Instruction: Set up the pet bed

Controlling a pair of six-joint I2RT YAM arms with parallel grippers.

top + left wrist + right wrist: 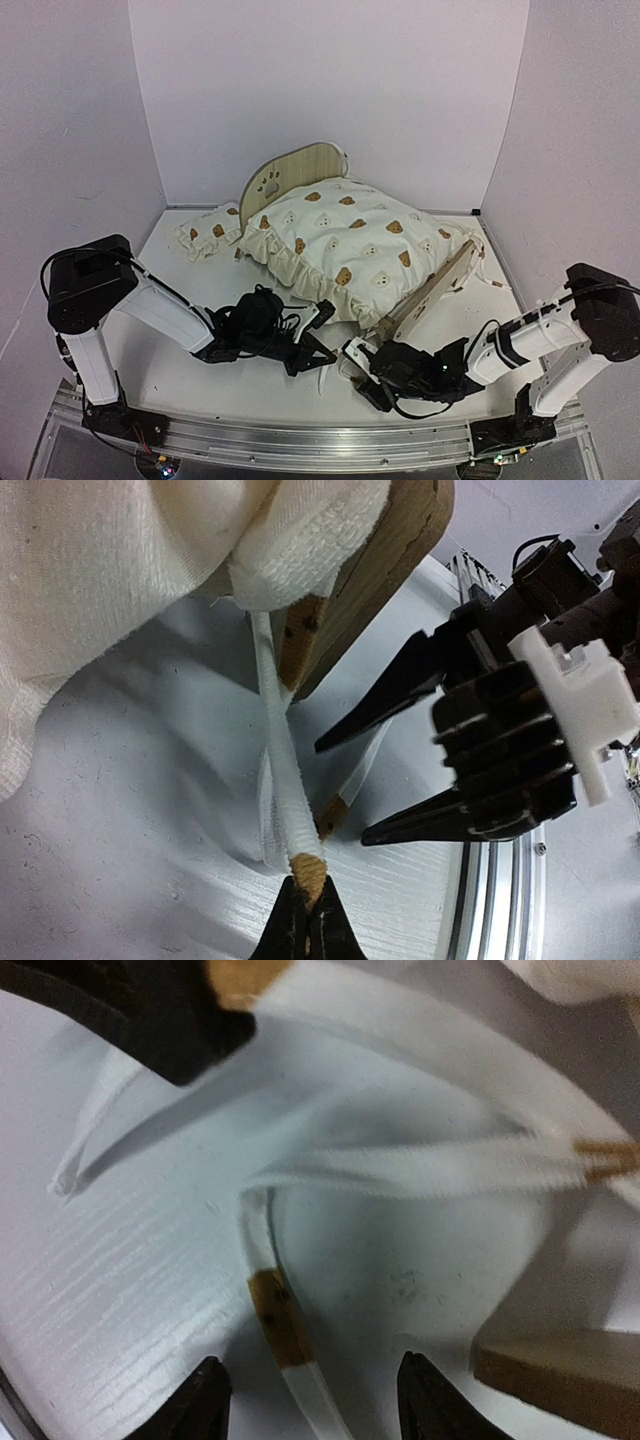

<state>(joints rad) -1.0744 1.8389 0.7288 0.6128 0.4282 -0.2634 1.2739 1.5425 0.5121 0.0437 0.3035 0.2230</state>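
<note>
white-and-black left arm (pixel 165 310) & matching right arm (pixel 525 340): wht tube links, bulky blk joint housings, thin blk cables at wrists; left gripper (pixel 308 920): slim blk tapered fingers; right gripper (pixel 342 792): blk ribbed body, wht plastic block on side, pointed blk fingers.

Soft, even overhead light; faint shadows lie under the cushion (pixel 350 240) on the counter (pixel 190 300). The right wrist view is blurred throughout, its fingers (pixel 203 1405) smeared at bottom.

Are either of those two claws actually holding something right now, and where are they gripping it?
The left gripper pinches a white cushion tie by its tan tip. The right gripper stands open around a second tie and holds nothing.
</note>
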